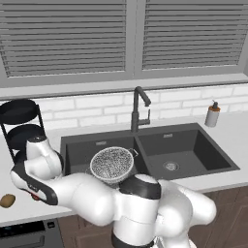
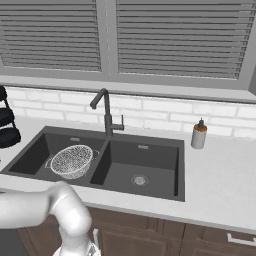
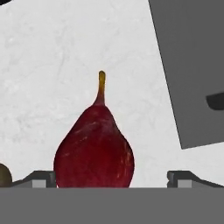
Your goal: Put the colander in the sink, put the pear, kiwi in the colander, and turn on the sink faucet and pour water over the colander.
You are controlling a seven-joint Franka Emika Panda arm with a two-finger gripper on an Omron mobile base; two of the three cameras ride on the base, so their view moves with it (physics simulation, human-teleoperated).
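Between the wide-spread fingertips of the gripper (image 3: 111, 177) lies the pear (image 3: 94, 148), dark red, stem pointing away, resting on the pale counter (image 3: 52, 65). I judge the step is grasping it: centre its fat belly between the pads, descend fully, then close gently so it cannot roll. Beside it sits the kiwi (image 1: 7, 200). Further off, the colander (image 1: 112, 164) already sits in the sink (image 1: 203, 145), left of the sink faucet (image 1: 139, 109).
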